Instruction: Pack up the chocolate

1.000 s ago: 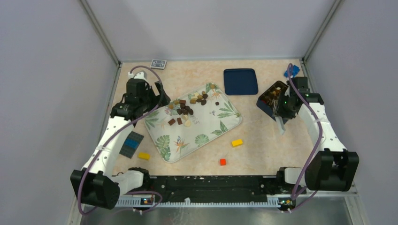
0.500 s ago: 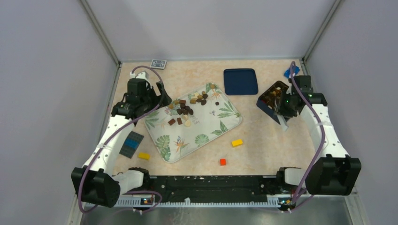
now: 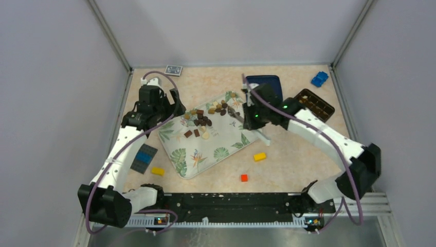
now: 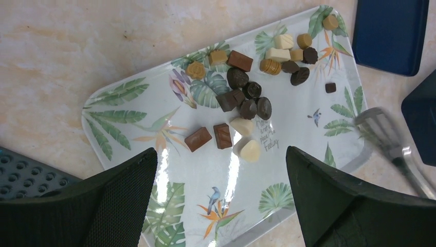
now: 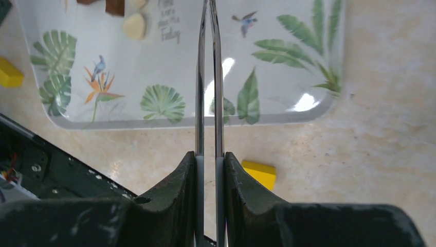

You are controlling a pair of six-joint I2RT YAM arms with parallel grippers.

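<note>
On my overhead feed the chocolate (image 3: 203,121) sits on the leaf-printed tray (image 3: 226,149), scattered over its far half from roughly ten o'clock round to one o'clock. The pieces are tiny: dark brown, caramel and cream, some square, some round. A dark cluster lies in the middle of the group, and two cream pieces and two brown squares lie nearest the tray's centre.

My left gripper (image 4: 218,154) hangs over the tray's nine o'clock edge, fingers spread wide and touching nothing. My right gripper (image 5: 210,157) is at the three o'clock side, fingers pinched narrow on a pair of metal tongs (image 5: 208,77). The two blades are squeezed nearly together and reach out over bare tray; their tips run out of my wrist view. A yellow brick (image 5: 259,174) lies near the rim at about five o'clock.
</note>
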